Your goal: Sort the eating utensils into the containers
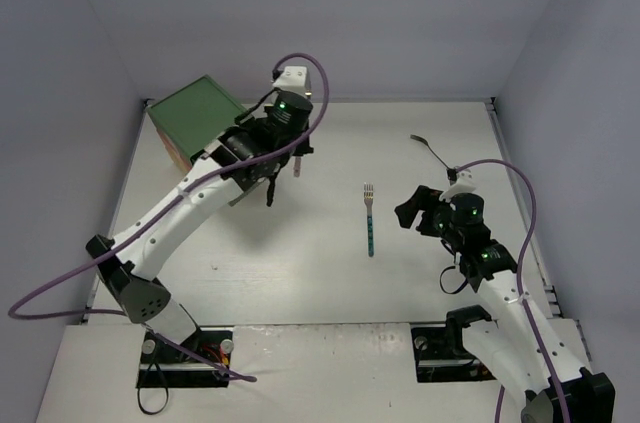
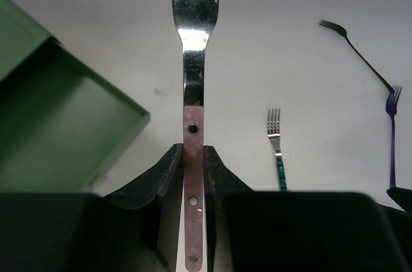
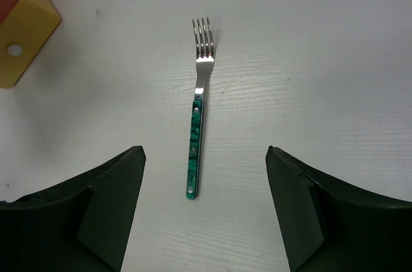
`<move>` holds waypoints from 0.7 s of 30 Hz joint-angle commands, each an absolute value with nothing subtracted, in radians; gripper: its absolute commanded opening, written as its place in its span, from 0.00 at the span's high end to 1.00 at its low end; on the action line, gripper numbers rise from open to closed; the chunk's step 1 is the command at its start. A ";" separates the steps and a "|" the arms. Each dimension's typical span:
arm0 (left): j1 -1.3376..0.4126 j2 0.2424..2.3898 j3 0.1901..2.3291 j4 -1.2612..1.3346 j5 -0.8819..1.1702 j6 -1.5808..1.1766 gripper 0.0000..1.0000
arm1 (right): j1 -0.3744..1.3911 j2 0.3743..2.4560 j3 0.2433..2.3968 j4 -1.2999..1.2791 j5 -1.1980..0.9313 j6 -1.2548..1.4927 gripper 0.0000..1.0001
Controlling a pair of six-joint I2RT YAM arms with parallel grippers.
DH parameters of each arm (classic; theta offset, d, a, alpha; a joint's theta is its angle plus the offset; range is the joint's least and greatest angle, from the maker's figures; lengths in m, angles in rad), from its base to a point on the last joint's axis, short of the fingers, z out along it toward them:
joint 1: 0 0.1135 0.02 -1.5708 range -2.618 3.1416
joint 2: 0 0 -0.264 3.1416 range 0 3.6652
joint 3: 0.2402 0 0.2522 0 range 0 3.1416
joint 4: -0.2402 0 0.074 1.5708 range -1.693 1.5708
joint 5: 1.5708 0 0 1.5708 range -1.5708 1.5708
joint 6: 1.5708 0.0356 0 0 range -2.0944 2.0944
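My left gripper (image 2: 193,151) is shut on the pink handle of a silver fork (image 2: 193,60), whose tines point away from me. It hovers just right of an open green drawer (image 2: 103,83) of the green-topped chest (image 1: 195,111); in the top view the left gripper (image 1: 283,178) hangs beside that chest. A teal-handled fork (image 3: 199,127) lies flat on the table, handle toward my right gripper (image 3: 206,211), which is open and empty off to the fork's right. In the top view, that teal fork (image 1: 370,220) lies left of the right gripper (image 1: 413,205).
A dark fork (image 2: 357,54) lies at the far right of the table, also seen from above (image 1: 428,146). A purple fork (image 2: 392,134) lies near it. The chest's yellow drawer (image 3: 22,24), with its white knob (image 3: 14,49), shows in the right wrist view's corner.
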State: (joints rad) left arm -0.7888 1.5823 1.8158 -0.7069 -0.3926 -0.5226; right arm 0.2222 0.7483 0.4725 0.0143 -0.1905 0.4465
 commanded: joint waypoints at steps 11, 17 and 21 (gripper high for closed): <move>-0.465 1.462 1.647 -0.741 -0.366 -0.328 1.00 | 0.215 0.755 0.484 0.048 -0.227 0.451 0.27; -0.453 1.446 1.577 -0.698 -0.331 -0.259 1.00 | 0.215 0.770 0.482 0.049 -0.232 0.453 0.27; -0.452 1.432 1.491 -0.651 -0.329 -0.207 1.00 | 0.215 0.772 0.482 0.049 -0.241 0.451 0.27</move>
State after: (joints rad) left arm -0.4549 1.4855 1.5343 -0.7357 -0.3385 -0.2920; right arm 0.2218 0.7607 0.4725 0.0101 -0.2204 0.4480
